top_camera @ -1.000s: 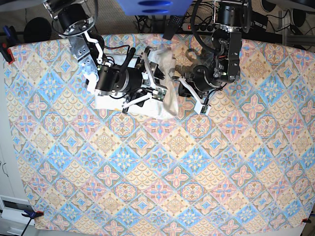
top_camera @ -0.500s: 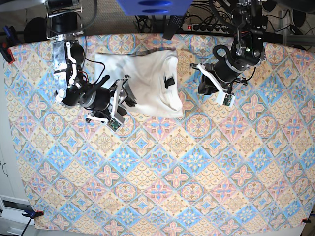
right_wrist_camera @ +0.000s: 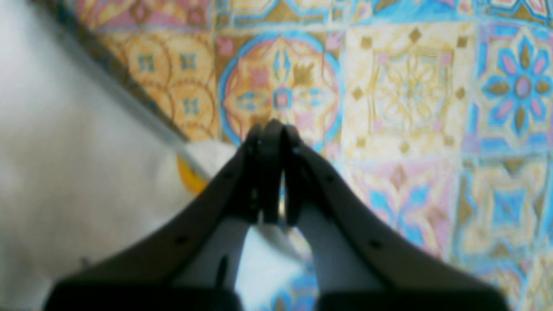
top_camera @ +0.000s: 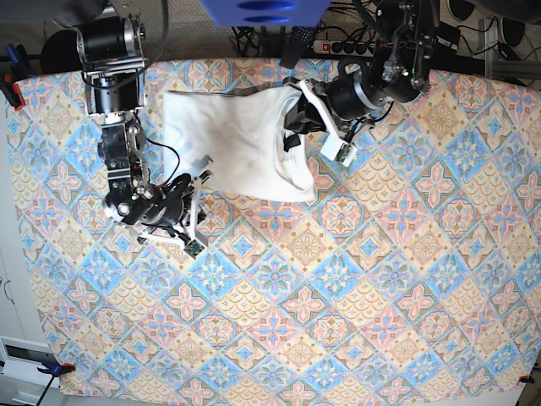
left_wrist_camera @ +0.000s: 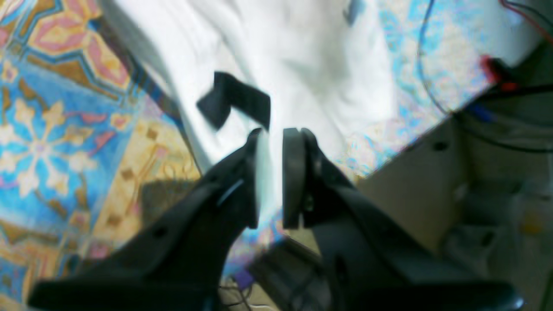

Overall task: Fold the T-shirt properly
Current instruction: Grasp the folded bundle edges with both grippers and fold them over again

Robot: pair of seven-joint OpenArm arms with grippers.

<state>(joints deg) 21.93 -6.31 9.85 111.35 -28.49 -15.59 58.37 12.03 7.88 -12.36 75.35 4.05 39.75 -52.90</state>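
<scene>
The white T-shirt (top_camera: pixel 228 144) lies folded into a rough rectangle at the far middle of the table. Its black neck label (top_camera: pixel 290 141) shows near its right edge. My left gripper (top_camera: pixel 296 114) holds that collar edge. In the left wrist view the left gripper (left_wrist_camera: pixel 275 134) has only a thin slit between its jaws. A thin fold of the shirt is in that slit, and the label (left_wrist_camera: pixel 235 103) lies just beyond it. My right gripper (top_camera: pixel 201 165) sits at the shirt's near left edge. In the right wrist view the right gripper (right_wrist_camera: pixel 270 129) is shut and empty, with the shirt (right_wrist_camera: pixel 65 151) beside it.
A patterned tablecloth (top_camera: pixel 338 296) covers the table. A power strip and cables (top_camera: pixel 338 46) run along the far edge. A blue object (top_camera: pixel 254 8) hangs at top centre. Clamps (top_camera: pixel 10 89) pin the cloth at the left corners.
The right gripper has closed and its arm has dropped to the near left of the shirt. The left arm has swung back in over the collar edge. The shirt is held in the left gripper.
</scene>
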